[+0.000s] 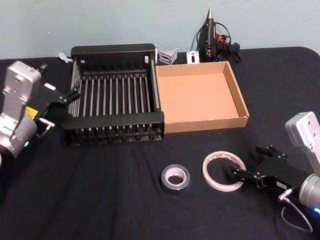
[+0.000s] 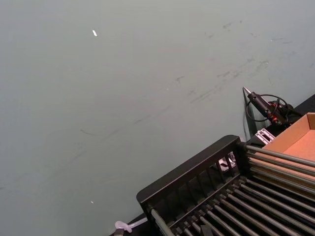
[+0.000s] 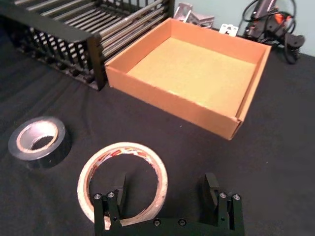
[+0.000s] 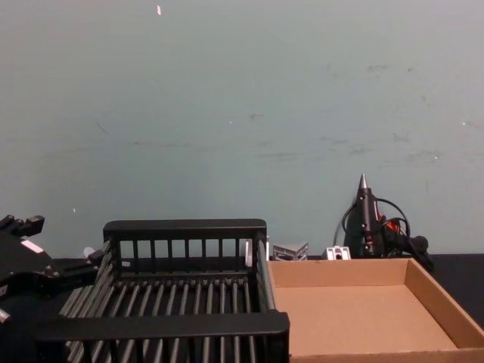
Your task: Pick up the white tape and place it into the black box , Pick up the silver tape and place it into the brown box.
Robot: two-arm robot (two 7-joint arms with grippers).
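Observation:
The white tape (image 1: 223,171) lies flat on the black cloth at the front right, a whitish ring with red print (image 3: 123,182). My right gripper (image 1: 249,163) is open at its right side. In the right wrist view one finger (image 3: 119,189) stands inside the ring's hole and the other outside, with the ring's wall between them. The silver tape (image 1: 175,178) lies just left of it (image 3: 39,141). Behind them the black box (image 1: 116,52) and the brown box (image 1: 201,95) stand side by side, both with nothing inside. My left gripper (image 1: 59,106) hovers open beside the black box's left wall.
A black glue gun with cables (image 1: 212,40) and small metal parts (image 1: 167,55) sit at the table's back edge behind the boxes. A teal wall rises behind the table. Black cloth (image 1: 100,195) stretches between the boxes and the front edge.

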